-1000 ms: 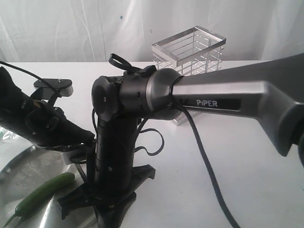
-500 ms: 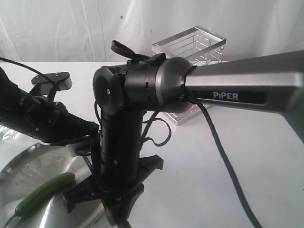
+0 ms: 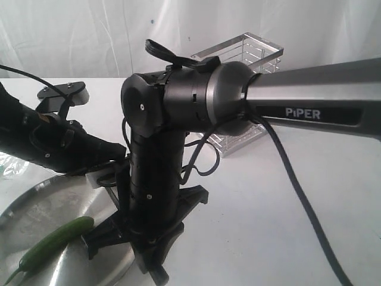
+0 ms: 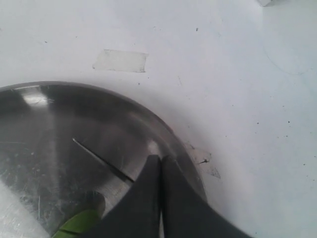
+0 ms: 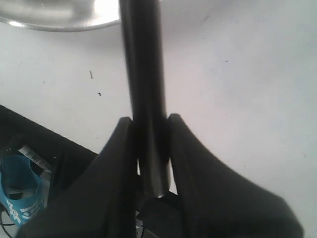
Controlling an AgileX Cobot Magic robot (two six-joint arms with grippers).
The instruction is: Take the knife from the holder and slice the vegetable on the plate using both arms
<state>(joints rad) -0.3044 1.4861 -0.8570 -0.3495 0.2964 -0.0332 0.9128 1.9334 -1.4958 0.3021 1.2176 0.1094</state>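
Half done: your right gripper [image 5: 150,130] clamps what looks like the knife [image 5: 143,74] handle (blade unseen); left gripper [image 4: 159,163] is pressed closed, empty; the vegetable [image 3: 55,243] lies uncut.

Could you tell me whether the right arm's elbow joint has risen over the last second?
Yes. The right arm's elbow joint has risen, now covering more of the fixed wire holder.

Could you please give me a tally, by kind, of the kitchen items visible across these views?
Knife, clamped in the right gripper: 1
Wire holder: 1
Steel plate: 1
Green vegetable on the plate: 1
Total: 4
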